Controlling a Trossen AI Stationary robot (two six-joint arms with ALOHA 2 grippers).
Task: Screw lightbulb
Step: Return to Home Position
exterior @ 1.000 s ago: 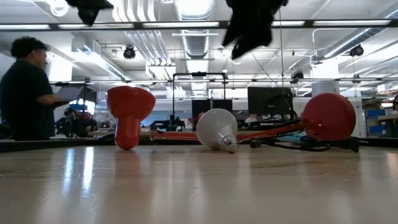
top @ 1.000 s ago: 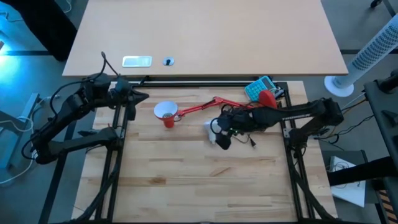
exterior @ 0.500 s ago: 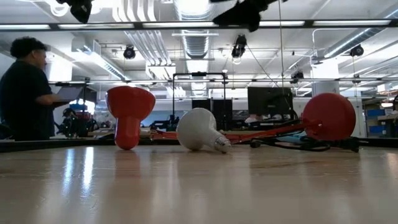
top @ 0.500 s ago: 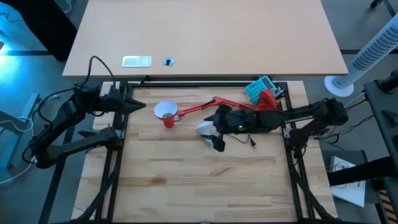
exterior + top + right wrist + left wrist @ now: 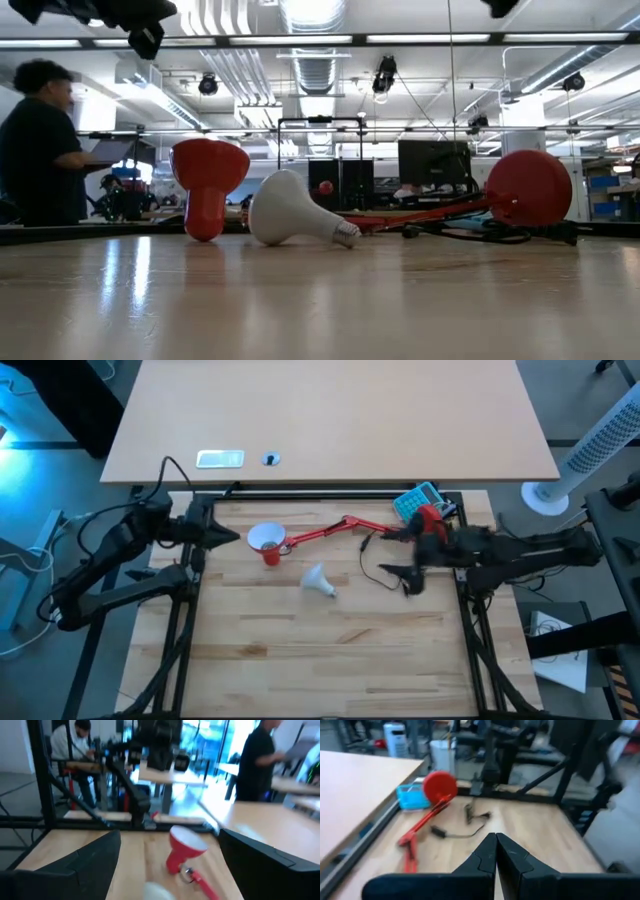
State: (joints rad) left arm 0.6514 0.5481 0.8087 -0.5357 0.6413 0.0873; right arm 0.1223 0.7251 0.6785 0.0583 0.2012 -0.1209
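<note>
- Step in hand (judged from the layout): retreat of both arms to rest. The lightbulb (image 5: pixel 320 579) is not in the lamp and no gripper holds it.
- Lightbulb position: on its side on the table (image 5: pixel 330 660), near the middle and slightly toward the far edge. It is apart from the lamp shade (image 5: pixel 265 540), and nothing touches it.
- Right gripper (image 5: pixel 402 553): above the table toward the right edge, between the lightbulb and the lamp base (image 5: pixel 430 517). The fingers are spread wide and are empty.
- Left gripper (image 5: pixel 228 537): at the left edge near the far left corner, level with the shade. The fingers are pressed together on nothing.
- Next move: each arm needs a clear path back over its own edge. The right gripper must stay clear of the black cable (image 5: pixel 385 572) and the lamp arm (image 5: pixel 315 533). No grasp is required.
- Risk: the round dome can roll on the smooth top if it is struck.
- Lightbulb: matt white dome that tapers to a narrow greyish screw base.
- Lamp: glossy red cone shade with a white inside, a thin jointed red arm, and a round red base at the far right corner.
- Table: pale jointed wood strips with a slight sheen.
- Background: a person (image 5: pixel 40 150) stands beyond the table.
</note>
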